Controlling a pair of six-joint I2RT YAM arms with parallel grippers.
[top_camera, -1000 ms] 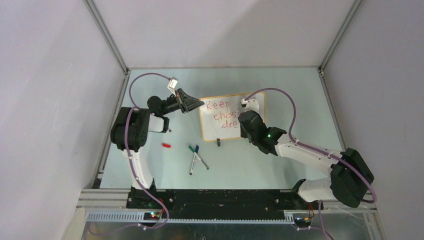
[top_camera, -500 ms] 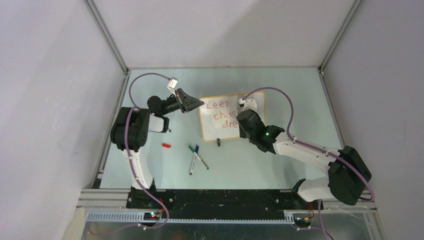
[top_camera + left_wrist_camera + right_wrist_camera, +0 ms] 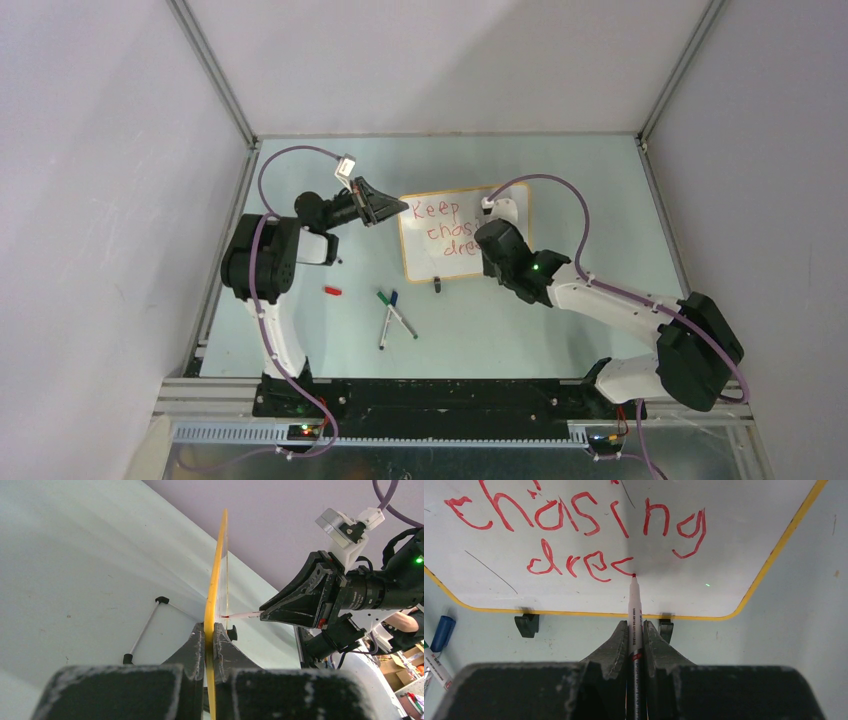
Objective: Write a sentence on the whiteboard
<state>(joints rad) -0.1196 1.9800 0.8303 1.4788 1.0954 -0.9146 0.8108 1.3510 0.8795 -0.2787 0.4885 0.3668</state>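
Note:
The whiteboard [image 3: 425, 240] stands mid-table on two black clip feet [image 3: 527, 624]; in the left wrist view I see only its yellow edge [image 3: 216, 580]. My left gripper [image 3: 210, 630] is shut on that left edge [image 3: 400, 208]. The sentence [image 3: 574, 522] is in red letters: "Keep", "chasing", then "dre" and a partial letter. My right gripper [image 3: 635, 627] is shut on a red marker [image 3: 634, 605] whose tip touches the board at the end of the third line. In the top view the right gripper [image 3: 492, 240] covers the board's right part.
A red marker cap [image 3: 332, 291] lies on the table left of the board. Two more markers, green-capped and blue-capped [image 3: 395, 315], lie crossed in front. A blue cap [image 3: 443, 632] shows at the left of the right wrist view. A black clip [image 3: 437, 287] lies below the board.
My right gripper has shifted slightly along the third line with the marker on the board. My left arm and the board have not moved.

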